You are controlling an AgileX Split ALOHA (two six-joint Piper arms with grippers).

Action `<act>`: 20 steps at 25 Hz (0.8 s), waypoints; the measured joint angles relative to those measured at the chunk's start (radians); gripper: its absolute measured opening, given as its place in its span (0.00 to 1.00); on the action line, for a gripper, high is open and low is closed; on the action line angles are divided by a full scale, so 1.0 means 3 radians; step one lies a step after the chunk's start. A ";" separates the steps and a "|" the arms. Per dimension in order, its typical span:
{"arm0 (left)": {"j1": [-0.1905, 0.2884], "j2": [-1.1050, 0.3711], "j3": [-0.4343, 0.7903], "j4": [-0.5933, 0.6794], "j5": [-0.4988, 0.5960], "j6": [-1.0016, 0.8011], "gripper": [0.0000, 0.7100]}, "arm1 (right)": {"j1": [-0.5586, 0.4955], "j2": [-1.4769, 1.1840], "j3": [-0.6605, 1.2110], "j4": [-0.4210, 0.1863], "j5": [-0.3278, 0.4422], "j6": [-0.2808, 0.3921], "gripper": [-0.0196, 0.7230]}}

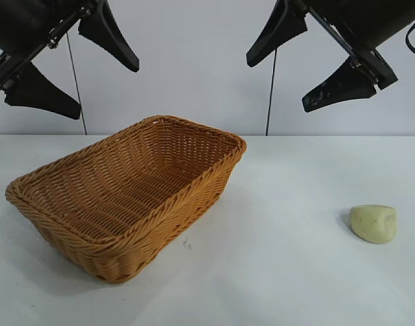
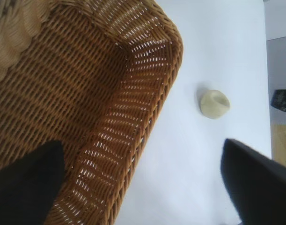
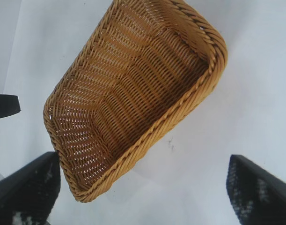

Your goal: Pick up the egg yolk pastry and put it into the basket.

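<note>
**Pastry on the table, basket empty, both grippers raised and spread**

Nearest the exterior camera, the basket (image 1: pixel 125 197) is set on the white table (image 1: pixel 282 272), one corner turned toward the lens. Its interior is seen bare in all three views: nothing but weave on the floor and sloping sides, so the placing is judged not yet done. Its open top is left unobstructed, which should allow a drop from above without the rim being touched.

The pastry (image 1: pixel 374 223) is found on the table well apart from the basket, toward the right arm's side, resting on its rounded body with a dimpled face showing. From the left wrist view it is seen as a pale lump (image 2: pixel 215 104) beyond the basket's wall (image 2: pixel 147 117), untouched by anything.

The left gripper (image 1: pixel 68 64) is held high above the basket's far side, fingers spread wide and nothing between them. The right gripper (image 1: pixel 309 64) is likewise held aloft, released and empty, above the table behind the pastry. Being the nearer, the right arm is judged the likelier one for the pick. A descent onto the pastry is what remains first.
</note>
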 joint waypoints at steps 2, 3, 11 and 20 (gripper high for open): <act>0.0000 0.0000 0.0000 0.0000 0.0000 0.0000 0.98 | 0.0000 0.0000 0.0000 0.0000 0.0000 0.0000 0.92; 0.0000 0.0000 0.0000 0.0000 0.0000 0.0000 0.98 | 0.0000 0.0000 0.0000 0.0000 0.0000 0.0000 0.92; 0.0000 0.0000 0.0000 0.0000 -0.0006 0.0000 0.98 | 0.0000 0.0000 0.0000 -0.0004 -0.0011 0.0000 0.92; 0.0000 0.0000 0.0000 -0.0003 -0.0063 0.0000 0.98 | 0.0000 0.0000 0.0000 -0.0004 -0.0011 0.0000 0.92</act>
